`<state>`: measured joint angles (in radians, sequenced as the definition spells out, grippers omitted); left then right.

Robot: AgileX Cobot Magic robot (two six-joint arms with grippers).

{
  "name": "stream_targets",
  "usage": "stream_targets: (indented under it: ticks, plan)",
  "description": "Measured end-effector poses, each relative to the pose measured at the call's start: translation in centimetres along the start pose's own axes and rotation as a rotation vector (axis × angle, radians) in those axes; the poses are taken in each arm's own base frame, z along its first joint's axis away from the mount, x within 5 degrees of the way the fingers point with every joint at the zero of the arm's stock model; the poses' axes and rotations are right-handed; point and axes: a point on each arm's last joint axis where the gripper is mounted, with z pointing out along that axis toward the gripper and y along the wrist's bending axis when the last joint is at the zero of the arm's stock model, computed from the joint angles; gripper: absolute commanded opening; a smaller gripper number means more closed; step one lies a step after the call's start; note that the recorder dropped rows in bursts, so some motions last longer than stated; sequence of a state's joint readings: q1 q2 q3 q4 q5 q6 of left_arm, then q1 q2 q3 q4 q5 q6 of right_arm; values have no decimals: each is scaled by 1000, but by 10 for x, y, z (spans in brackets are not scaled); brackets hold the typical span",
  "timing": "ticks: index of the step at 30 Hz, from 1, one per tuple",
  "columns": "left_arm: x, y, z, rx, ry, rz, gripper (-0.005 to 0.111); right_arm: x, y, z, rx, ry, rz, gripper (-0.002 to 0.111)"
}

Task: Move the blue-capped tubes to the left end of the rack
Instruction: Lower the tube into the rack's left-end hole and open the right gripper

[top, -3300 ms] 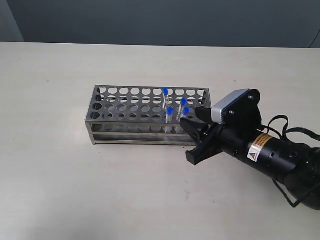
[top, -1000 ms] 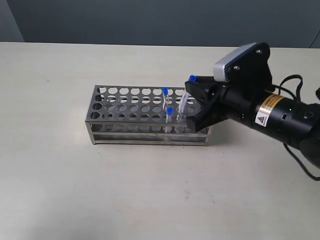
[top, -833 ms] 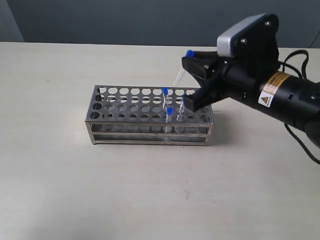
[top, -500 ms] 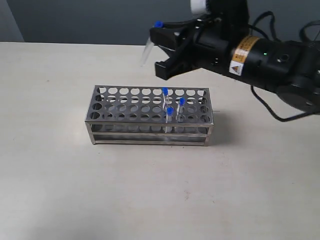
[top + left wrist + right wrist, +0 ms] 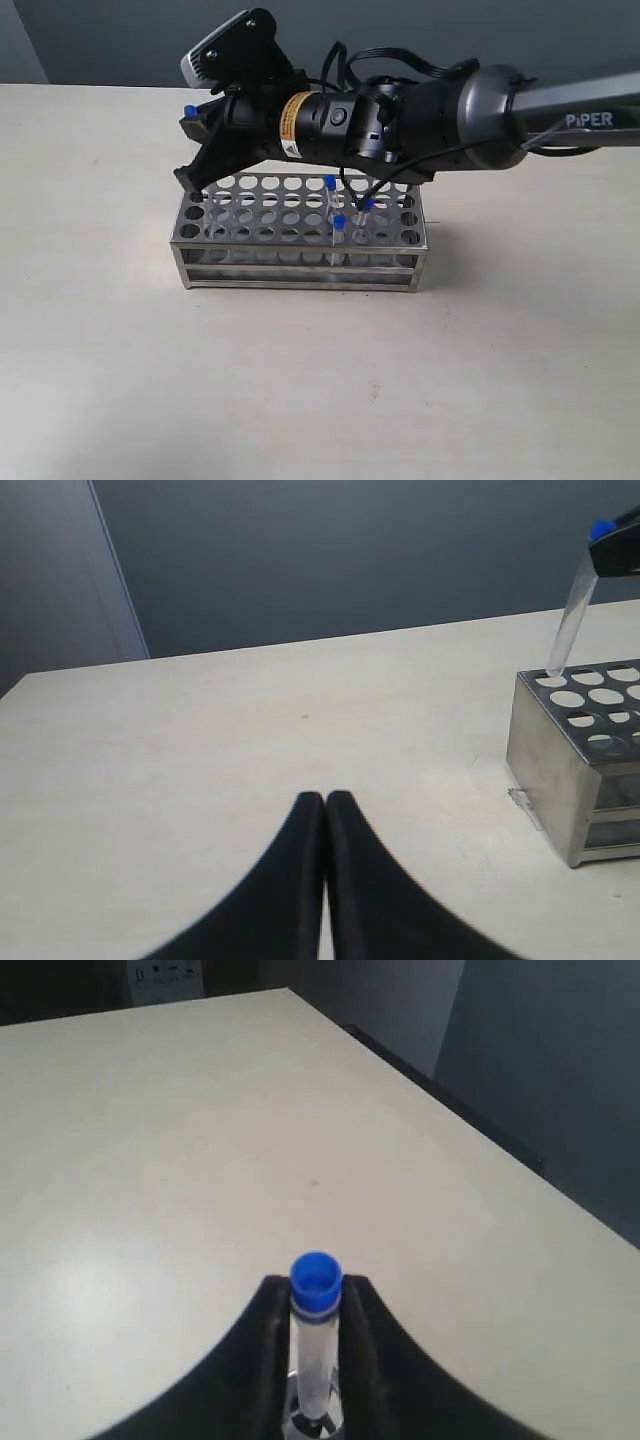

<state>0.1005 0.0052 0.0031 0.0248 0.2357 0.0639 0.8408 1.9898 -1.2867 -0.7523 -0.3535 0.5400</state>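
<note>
The steel rack (image 5: 300, 272) stands mid-table, and its left end (image 5: 555, 780) shows in the left wrist view. My right gripper (image 5: 189, 148) has reached across to that end and is shut on a blue-capped tube (image 5: 189, 110), just under its cap. The tube (image 5: 572, 610) hangs slightly tilted, its lower tip at a corner hole of the top plate. In the right wrist view the tube (image 5: 315, 1345) sits between the fingers of the gripper (image 5: 316, 1292). Three more blue-capped tubes (image 5: 339, 222) stand in holes near the rack's right end. My left gripper (image 5: 325, 798) is shut and holds nothing, low over bare table left of the rack.
The right arm (image 5: 400, 110) stretches over the back of the rack from the right. The pale table (image 5: 300, 380) runs on around the rack, with a dark wall (image 5: 350, 550) behind its far edge.
The right gripper has carried the tube leftwards from above the rack's middle to its left end and lowered it, so the tip now meets the corner hole. The other tubes stay put.
</note>
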Motion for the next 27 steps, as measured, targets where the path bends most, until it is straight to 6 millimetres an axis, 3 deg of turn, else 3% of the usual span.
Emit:
stream_targets:
  ticks: [14,20,27]
  plan:
    - [0,0,0,0,0,0,1,47,2,27,-23,102,28,-1]
    - [0,0,0,0,0,0,1,45,3,29,-34,80,32,-1]
    - [0,0,0,0,0,0,1,25,-3,34,-10,35,15,-1]
